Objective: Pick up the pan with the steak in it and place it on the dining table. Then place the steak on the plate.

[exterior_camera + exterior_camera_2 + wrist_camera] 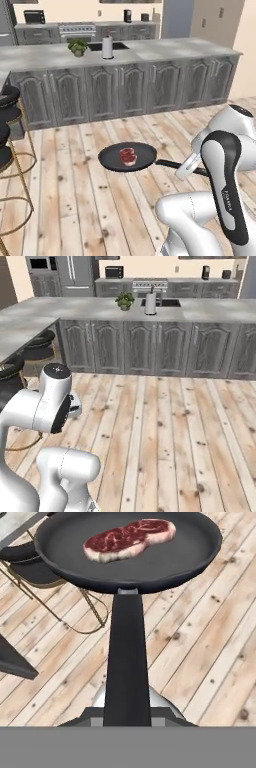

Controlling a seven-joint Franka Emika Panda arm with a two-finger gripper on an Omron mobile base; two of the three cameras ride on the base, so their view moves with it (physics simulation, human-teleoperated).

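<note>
Your gripper is clamped on the long handle of the round black frying pan, carried out in front over the wooden floor. Tip it, and the small red steak inside slides out.

- Arm folded: upper link upright, elbow high at right of left base view.
- Forearm reaches left and forward.
- Gripper clamped on handle end of pan, carried level in the air above the floor.

steak in pan, above floor
</note>
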